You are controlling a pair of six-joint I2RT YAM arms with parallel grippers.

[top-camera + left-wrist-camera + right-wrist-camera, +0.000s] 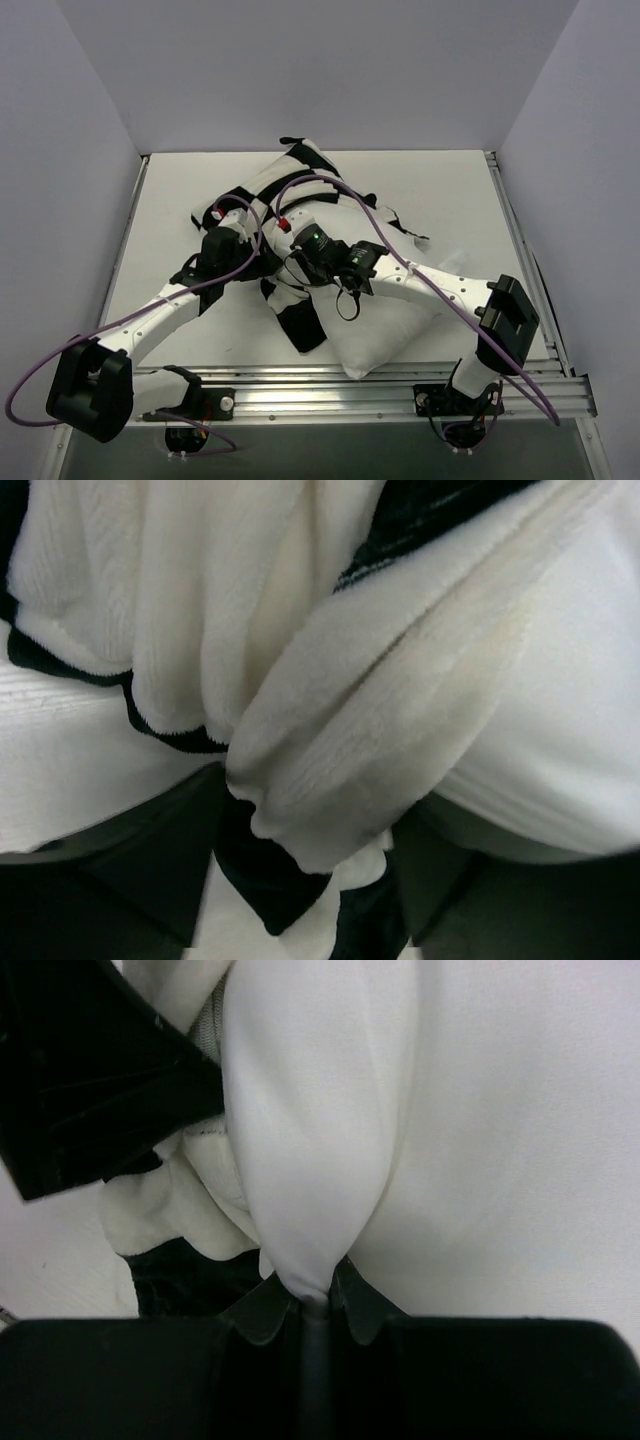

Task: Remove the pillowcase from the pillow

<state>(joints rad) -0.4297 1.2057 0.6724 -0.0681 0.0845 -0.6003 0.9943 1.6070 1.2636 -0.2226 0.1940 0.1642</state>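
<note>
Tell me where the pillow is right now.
In the top view the pillow lies right of centre, its bare corner near the front rail, its far end running into the bunched pillowcase. The right pincer pinches its fabric.

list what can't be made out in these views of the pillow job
top view: pillow far end, under the pillowcase and both arms.
left wrist view: left hand fingers, dark, blurred, cut by the bottom edge.
right wrist view: anything beyond the right hand, blocked by fabric.

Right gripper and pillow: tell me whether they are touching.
Touching. The right wrist view shows the right gripper closed on a fold of the plain white pillow, pinched between its fingertips with no gap.
</note>
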